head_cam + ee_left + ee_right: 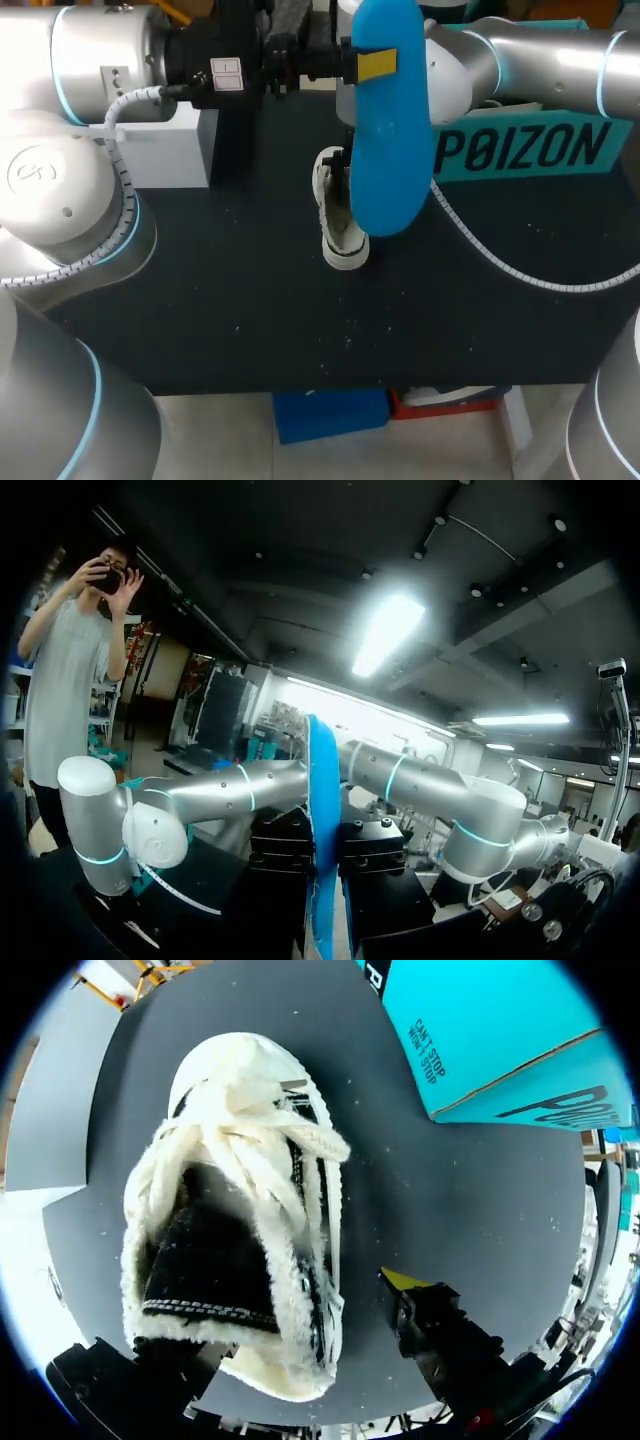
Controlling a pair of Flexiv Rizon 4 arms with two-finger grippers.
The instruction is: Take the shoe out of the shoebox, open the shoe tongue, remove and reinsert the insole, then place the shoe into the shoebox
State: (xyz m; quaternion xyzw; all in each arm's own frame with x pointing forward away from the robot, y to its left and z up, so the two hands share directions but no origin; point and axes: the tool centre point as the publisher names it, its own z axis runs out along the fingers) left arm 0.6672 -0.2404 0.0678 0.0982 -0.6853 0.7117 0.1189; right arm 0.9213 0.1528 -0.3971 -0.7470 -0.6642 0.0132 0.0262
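Note:
A white fleece-lined shoe [338,222] stands on the black table [220,300], its toe pointing toward the teal shoebox [530,150] at the back right. High above the shoe, my left gripper [370,63] is shut on a blue insole [385,120] that hangs upright. In the left wrist view the insole [322,810] runs edge-on between the black fingers. My right gripper [270,1325] is at the tongue of the shoe [240,1210], open, one yellow fingertip [403,1279] just clear of the shoe's side. In the head view the insole hides the right gripper.
A white box [165,145] stands at the back left of the table. My right arm's ribbed cable [500,262] loops low over the table to the right of the shoe. The teal shoebox [480,1030] lies beyond the shoe's toe side.

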